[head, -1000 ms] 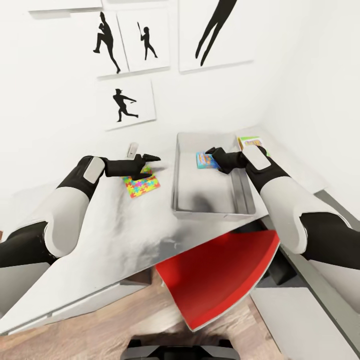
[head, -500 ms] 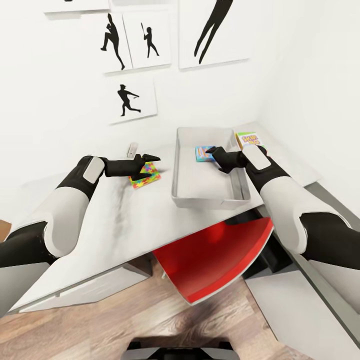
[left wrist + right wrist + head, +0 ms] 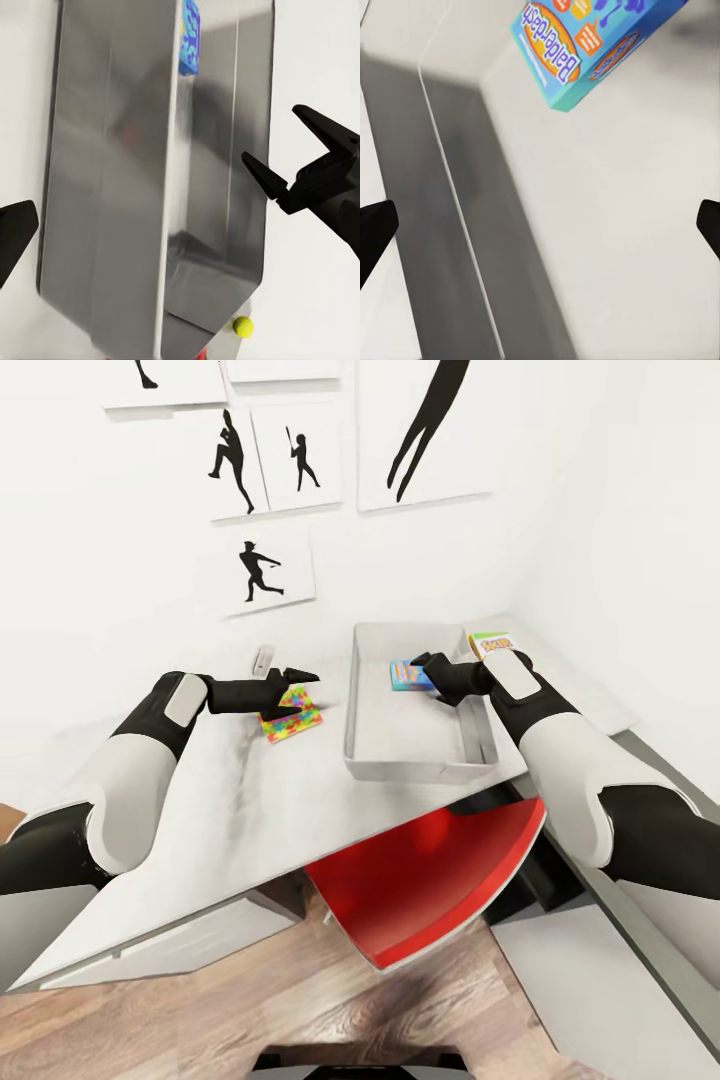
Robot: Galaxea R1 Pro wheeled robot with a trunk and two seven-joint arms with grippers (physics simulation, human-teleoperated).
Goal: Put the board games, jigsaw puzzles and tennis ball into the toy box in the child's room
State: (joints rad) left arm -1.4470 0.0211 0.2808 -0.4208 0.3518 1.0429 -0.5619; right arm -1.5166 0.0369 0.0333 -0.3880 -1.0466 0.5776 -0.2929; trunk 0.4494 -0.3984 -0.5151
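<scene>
We log the grey toy box on the table near its front edge; inside it, toward the far end, lies the blue board game, otherwise bare floor. The right gripper hovers over that box just beside the game, fingers spread wide in the right wrist view, holding nothing. The left gripper, jaws apart and empty, hangs above a jigsaw puzzle left of the box. Skip-Bo game lies beyond the box's far right corner.
</scene>
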